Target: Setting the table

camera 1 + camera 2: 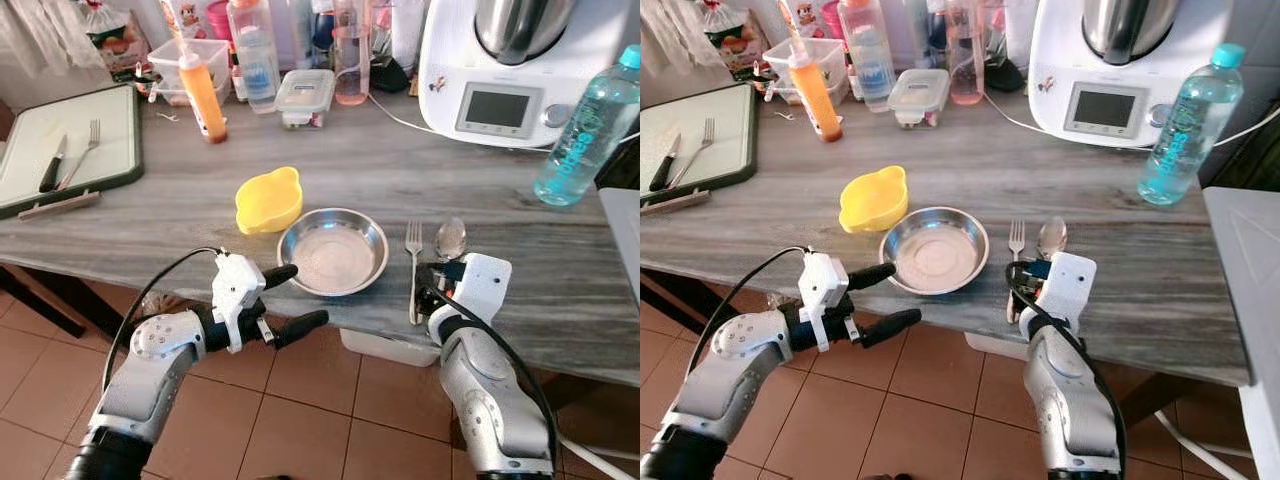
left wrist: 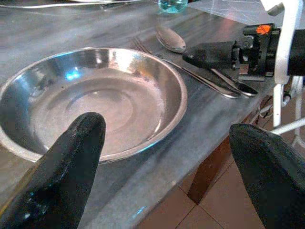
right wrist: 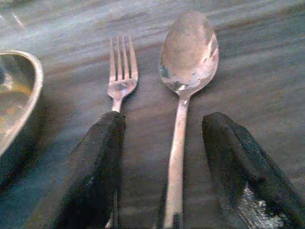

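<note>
Grey wood-grain table spans the scene, tiled floor under its near edge. Back right: white kitchen machine with a screen, and a blue water bottle upright just beside it. Back left: green-rimmed tray holding a knife and a second fork. Along the back, a row of bottles and clear containers, with an orange sauce bottle standing in front of them. Near the front edge, a steel bowl sits upright, with a yellow bowl just beside it on its far-left side, possibly touching. Right of the steel bowl, a fork and a spoon lie side by side, parallel, handles toward the table edge, fork nearer the bowl. Left tool is at the table's front edge, fingers spread wide: one fingertip sits at the steel bowl's near-left rim, the other hangs off the edge over the floor; it holds nothing. Right tool is low over the cutlery handles, fingers spread, spoon handle in the gap between them, one finger lying over the fork handle; nothing pinched.
</note>
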Robot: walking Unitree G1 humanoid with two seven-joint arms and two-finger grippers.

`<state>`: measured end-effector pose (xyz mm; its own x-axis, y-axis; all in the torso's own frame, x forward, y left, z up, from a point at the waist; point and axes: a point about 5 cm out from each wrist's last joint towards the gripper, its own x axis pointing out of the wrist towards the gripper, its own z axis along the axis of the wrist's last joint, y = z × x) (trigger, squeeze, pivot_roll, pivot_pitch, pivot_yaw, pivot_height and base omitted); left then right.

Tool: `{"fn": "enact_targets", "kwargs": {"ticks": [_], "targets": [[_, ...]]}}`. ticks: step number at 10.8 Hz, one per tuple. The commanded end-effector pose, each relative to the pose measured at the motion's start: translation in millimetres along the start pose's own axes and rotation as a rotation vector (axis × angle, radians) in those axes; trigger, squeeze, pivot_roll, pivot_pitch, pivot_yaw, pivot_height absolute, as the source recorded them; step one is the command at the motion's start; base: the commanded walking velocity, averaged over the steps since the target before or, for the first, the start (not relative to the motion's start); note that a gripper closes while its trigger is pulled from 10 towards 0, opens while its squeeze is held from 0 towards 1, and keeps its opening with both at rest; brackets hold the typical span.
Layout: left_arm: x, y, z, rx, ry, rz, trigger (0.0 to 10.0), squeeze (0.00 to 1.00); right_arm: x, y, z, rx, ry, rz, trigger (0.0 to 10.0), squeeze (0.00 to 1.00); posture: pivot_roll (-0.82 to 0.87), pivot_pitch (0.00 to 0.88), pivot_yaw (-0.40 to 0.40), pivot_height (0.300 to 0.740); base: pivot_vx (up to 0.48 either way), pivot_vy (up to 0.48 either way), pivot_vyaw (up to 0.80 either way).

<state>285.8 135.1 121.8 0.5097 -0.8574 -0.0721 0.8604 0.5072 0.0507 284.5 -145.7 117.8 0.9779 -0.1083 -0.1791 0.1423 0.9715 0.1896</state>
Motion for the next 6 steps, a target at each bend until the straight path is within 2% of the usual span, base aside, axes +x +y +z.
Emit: {"fn": "enact_targets", "kwargs": {"ticks": [1,2,4,6], "targets": [[-2.8,3.9,-0.2,0.017,0.004,0.01,10.0,0.0,-3.0,-7.0,-3.3,-0.005,0.021,-0.044,10.0,1.0,0.1,0.117,0.109,0.74,0.0,0.0,0.0],[-2.0,4.5,-2.6,0.021,-0.002,0.005,10.0,0.0,-6.0,-7.3,6.3,-0.021,-0.017,-0.048,10.0,1.0,0.1,0.117,0.11,0.74,0.0,0.0,0.0],[0.7,4.0,-2.2,0.027,-0.01,-0.003,10.0,0.0,-8.2,-7.5,12.1,-0.019,-0.042,-0.05,10.0,1.0,0.09,0.119,0.11,0.74,0.0,0.0,0.0],[4.3,1.8,6.4,0.038,-0.024,-0.014,10.0,0.0,-10.1,-4.3,18.5,-0.014,-0.082,-0.034,10.0,1.0,0.09,0.119,0.11,0.74,0.0,0.0,0.0]]}}
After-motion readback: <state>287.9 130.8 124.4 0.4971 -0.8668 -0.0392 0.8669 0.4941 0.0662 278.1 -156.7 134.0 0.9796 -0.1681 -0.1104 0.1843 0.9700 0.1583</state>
